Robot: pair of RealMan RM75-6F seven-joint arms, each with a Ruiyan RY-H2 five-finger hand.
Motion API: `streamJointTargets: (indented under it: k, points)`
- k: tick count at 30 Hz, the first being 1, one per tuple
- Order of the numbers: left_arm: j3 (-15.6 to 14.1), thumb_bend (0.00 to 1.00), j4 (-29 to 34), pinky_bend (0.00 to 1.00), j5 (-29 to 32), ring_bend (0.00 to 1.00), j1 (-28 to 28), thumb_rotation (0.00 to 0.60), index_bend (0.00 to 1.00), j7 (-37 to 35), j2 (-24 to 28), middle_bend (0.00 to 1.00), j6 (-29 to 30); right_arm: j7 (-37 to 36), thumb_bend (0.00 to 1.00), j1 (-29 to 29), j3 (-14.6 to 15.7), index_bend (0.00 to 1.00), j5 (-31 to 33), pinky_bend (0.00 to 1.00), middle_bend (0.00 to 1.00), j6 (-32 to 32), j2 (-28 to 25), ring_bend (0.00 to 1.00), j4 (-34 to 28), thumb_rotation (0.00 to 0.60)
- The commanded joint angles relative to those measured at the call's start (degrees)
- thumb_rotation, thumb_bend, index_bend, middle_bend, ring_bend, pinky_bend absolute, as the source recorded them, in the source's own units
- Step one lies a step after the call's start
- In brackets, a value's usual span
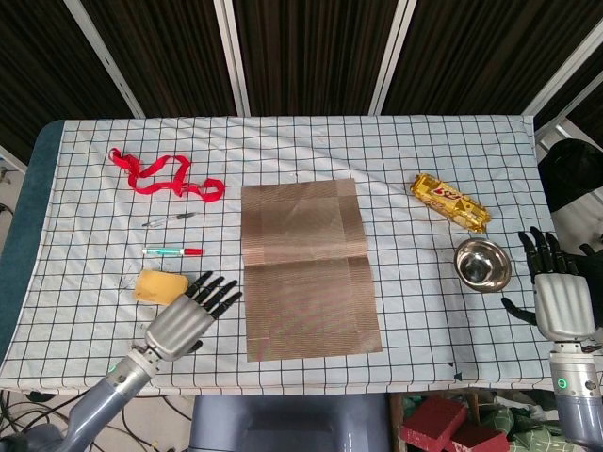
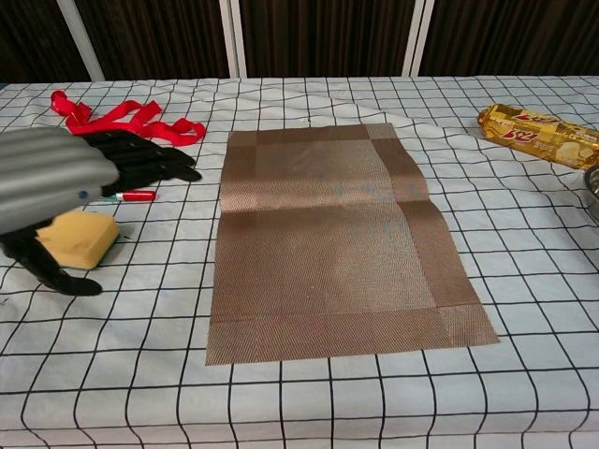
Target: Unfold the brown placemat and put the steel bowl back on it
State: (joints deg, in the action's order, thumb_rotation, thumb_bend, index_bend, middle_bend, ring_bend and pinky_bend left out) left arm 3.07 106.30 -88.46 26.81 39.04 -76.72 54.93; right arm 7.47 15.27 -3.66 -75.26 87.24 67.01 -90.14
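Note:
The brown placemat (image 1: 306,268) lies unfolded and flat in the middle of the checked tablecloth, also seen in the chest view (image 2: 337,238). The steel bowl (image 1: 482,265) stands on the cloth to the right of the mat; only its rim (image 2: 592,192) shows at the chest view's right edge. My right hand (image 1: 554,292) hovers open just right of the bowl, fingers spread, holding nothing. My left hand (image 1: 188,315) is open with fingers stretched out, left of the mat's near corner; in the chest view it (image 2: 70,178) hangs over the sponge.
A yellow sponge (image 1: 160,286), a red-and-green pen (image 1: 172,251), a grey pen (image 1: 169,219) and a red ribbon (image 1: 165,176) lie on the left. A gold snack packet (image 1: 449,202) sits behind the bowl. The table's front edge runs close below the mat.

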Motion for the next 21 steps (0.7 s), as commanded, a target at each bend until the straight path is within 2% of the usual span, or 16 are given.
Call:
streamJointTargets:
  k: [1,9,21]
  points:
    - [0.5,0.02,-1.0,0.0,2.5,0.0,3.0,0.6,0.05,3.4,-3.5,0.0,-3.5,-0.6,0.07,-0.1,-0.6,0.0,0.4,0.18,0.0,-0.7,-0.1,0.0,0.3,0.6]
    - [-0.3,0.02,-3.6,0.0,5.8,0.0,6.0,0.6,0.05,6.6,-8.2,0.0,-6.9,-1.1,0.07,-0.4,-1.8,0.0,1.0,0.18,0.0,-2.3,-0.3,0.0,0.4,0.6]
    - [-1.7,0.02,-7.3,0.0,8.4,0.0,8.1,0.6,0.05,7.0,-12.5,0.0,-7.3,-0.4,0.07,-0.7,-3.1,0.0,1.5,0.18,0.0,-4.0,-0.3,0.0,0.1,0.6]
